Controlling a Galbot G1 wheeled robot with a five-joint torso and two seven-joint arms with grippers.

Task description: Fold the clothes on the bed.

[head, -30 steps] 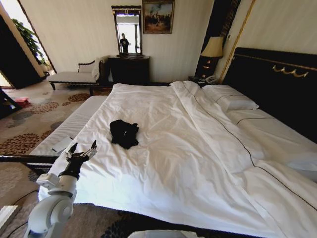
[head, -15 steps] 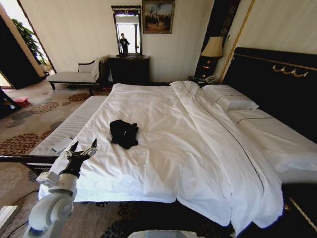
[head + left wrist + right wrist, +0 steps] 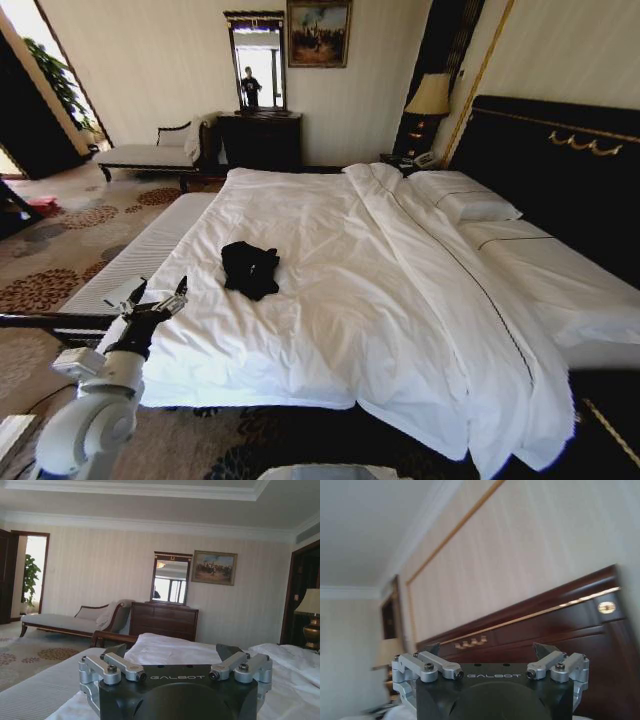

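The clothes [image 3: 250, 268] are one small black crumpled heap lying on the white duvet of the bed [image 3: 380, 300], on its left half. My left gripper [image 3: 157, 294] hangs open and empty over the bed's near left edge, a short way left of and nearer than the heap. In the left wrist view the left gripper [image 3: 172, 655] is spread wide over the duvet [image 3: 165, 650]. My right gripper [image 3: 487, 650] is open too, holding nothing and facing the dark headboard [image 3: 545, 630].
A striped white bench [image 3: 140, 250] runs along the bed's left side, with a dark rail [image 3: 50, 320] near my left arm. Pillows [image 3: 465, 200] lie by the headboard [image 3: 560, 170]. A chaise [image 3: 155, 152], dresser [image 3: 260, 140] and lamp [image 3: 431, 98] line the far wall.
My left gripper has drifted a little to the left along the bed's edge. The black heap has not moved. The duvet's near right corner now shows hanging over the bed's edge.
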